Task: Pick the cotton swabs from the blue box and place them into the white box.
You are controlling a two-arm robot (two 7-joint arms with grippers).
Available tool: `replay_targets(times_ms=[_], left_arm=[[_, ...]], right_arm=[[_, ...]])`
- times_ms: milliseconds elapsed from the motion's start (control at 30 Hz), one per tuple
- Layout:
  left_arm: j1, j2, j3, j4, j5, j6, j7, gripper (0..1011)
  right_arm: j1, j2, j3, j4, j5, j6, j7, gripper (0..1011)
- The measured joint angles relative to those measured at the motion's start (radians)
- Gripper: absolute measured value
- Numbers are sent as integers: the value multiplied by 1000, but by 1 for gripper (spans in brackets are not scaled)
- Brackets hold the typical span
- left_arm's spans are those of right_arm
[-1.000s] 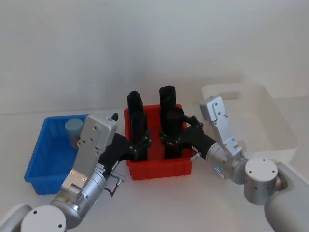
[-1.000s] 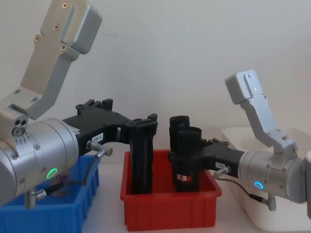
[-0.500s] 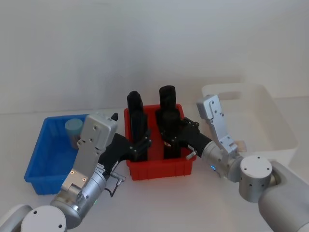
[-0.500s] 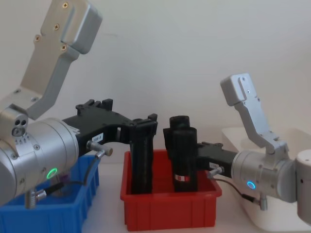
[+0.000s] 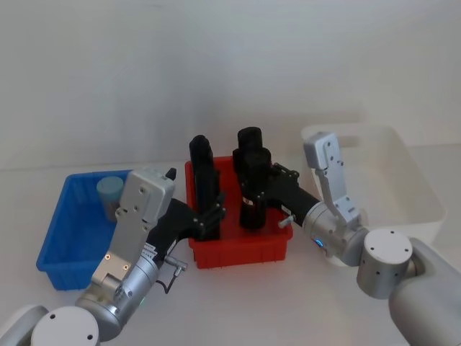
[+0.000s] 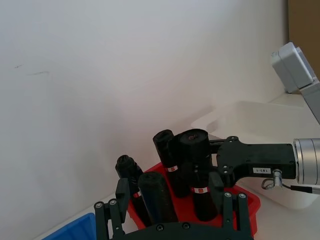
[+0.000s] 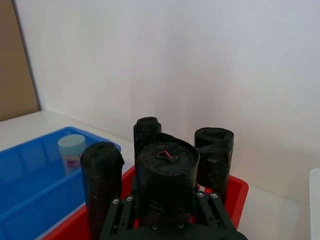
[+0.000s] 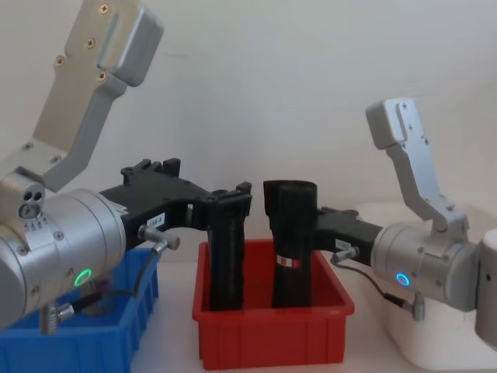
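**Both claws are on the black rolls, not the swabs**

The right gripper (image 8: 297, 233) is clamped around a tall black roll (image 8: 292, 241) in the red bin (image 5: 238, 252). The roll looks tipped and a bit raised next to the others, so I think the arm is lifting it out. It holds the roll by its sides, near the top, which lets the roll hang straight down.

The left gripper (image 8: 229, 225) reaches into the red bin from the other side. Its fingers sit on both sides of another black roll (image 8: 227, 268) and are wide open. That roll stands upright in the bin.

The jar of cotton swabs (image 5: 109, 194) stands in the far corner of the blue box (image 5: 54, 249). Its light blue lid is on top. Nothing touches it. It stands upright, so a claw could come down over it.

The white box (image 5: 414, 194) waits on the right side, well apart from the blue box, with the red bin between them. I see nothing inside it.

So the real job has not started. The swabs must go across, past the red bin.
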Motion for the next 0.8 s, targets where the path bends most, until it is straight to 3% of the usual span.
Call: replay_targets(times_ms=[233,300,467,800], left_arm=[[0,0,0,0,0,0,0,1004],[0,0,0,0,0,0,0,1004],[0,0,0,0,0,0,0,1004],[0,0,0,0,0,0,0,1004]], right_arm=[[-66,26,10,-168,24,29,-10,509],[-73,28,10,-184,26,31,-13,509],[-125,52,19,-324,30,58,-42,509],[-194,91,38,-503,17,109,-111,509]])
